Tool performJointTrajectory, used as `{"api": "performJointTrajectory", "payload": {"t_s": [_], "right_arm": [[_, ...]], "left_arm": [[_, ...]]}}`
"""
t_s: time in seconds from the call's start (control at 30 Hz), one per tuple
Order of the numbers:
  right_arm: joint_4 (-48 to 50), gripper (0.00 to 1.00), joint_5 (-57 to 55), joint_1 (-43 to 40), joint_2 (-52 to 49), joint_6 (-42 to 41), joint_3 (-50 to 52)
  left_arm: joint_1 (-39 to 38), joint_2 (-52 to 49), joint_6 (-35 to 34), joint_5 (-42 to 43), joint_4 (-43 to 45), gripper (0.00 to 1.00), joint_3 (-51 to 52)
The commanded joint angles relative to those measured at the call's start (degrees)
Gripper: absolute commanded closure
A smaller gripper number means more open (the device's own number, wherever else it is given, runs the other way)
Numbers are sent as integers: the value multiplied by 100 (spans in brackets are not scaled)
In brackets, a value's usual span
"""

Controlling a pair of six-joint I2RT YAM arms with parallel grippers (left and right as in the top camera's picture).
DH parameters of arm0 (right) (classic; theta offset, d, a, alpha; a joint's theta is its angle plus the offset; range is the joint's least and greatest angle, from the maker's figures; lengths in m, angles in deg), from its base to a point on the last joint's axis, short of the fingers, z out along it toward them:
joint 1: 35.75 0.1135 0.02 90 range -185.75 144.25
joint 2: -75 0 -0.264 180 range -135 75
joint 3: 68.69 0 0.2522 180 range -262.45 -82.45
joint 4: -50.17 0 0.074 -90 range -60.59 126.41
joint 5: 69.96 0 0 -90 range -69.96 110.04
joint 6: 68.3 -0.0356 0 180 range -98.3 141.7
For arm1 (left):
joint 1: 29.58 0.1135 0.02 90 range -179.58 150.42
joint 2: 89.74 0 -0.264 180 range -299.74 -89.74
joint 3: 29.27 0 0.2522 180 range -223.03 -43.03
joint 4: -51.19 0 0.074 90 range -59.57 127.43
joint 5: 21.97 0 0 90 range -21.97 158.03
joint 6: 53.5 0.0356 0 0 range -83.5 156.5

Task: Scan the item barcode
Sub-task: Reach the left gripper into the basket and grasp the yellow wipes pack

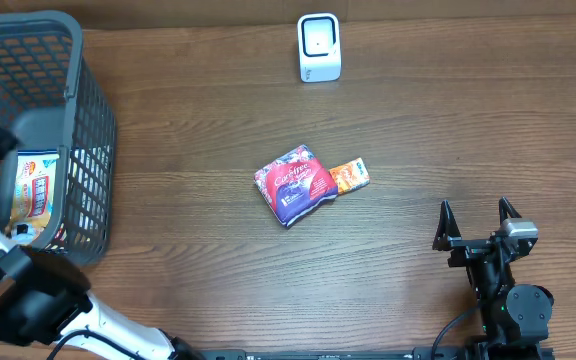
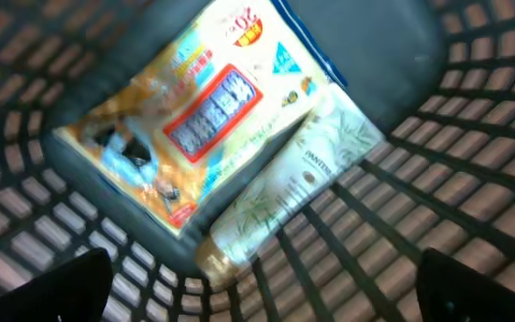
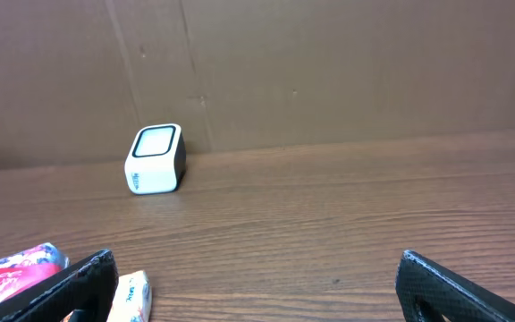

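yellow packet point(image 2: 177, 125) and white tube point(image 2: 293, 188) lie in grey basket point(image 1: 93, 130); left gripper point(image 2: 271, 295) and right gripper point(image 1: 475, 208) gape empty.

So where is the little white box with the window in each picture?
Overhead: the white scanner box stands at the top, a little right of the middle.
Left wrist: not in it; this view looks down into the basket.
Right wrist: it stands left of the middle.
Shared landmark: the pink Carefree packet, central in the overhead view, bottom left in the right wrist view.

Blur smears print on the yellow packet point(image 2: 181, 125), and the pink packet point(image 3: 9, 265) runs off the edge.
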Motion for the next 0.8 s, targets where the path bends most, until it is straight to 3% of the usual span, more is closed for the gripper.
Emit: {"api": "performJointTrajectory", "payload": {"t_s": [0.0,0.07,0.23,0.57,0.73,0.77], "right_arm": [[31,0,-52,4,42,4,59],[31,0,-52,4,42,4,59],[31,0,-52,4,42,4,59],[28,0,-52,4,42,4,59],[31,0,-52,4,42,4,59],[28,0,-52,4,42,4,59]], "left_arm": [[-577,13,81,-1217,501,0,723],[-835,13,66,-1652,938,3,1187],[-772,13,48,-1661,1526,12,1840],[-734,13,520,-1875,3077,12,3770],[-734,13,763,-2608,4048,16,4428],[-734,13,796,-2608,4103,31,4489]]}}
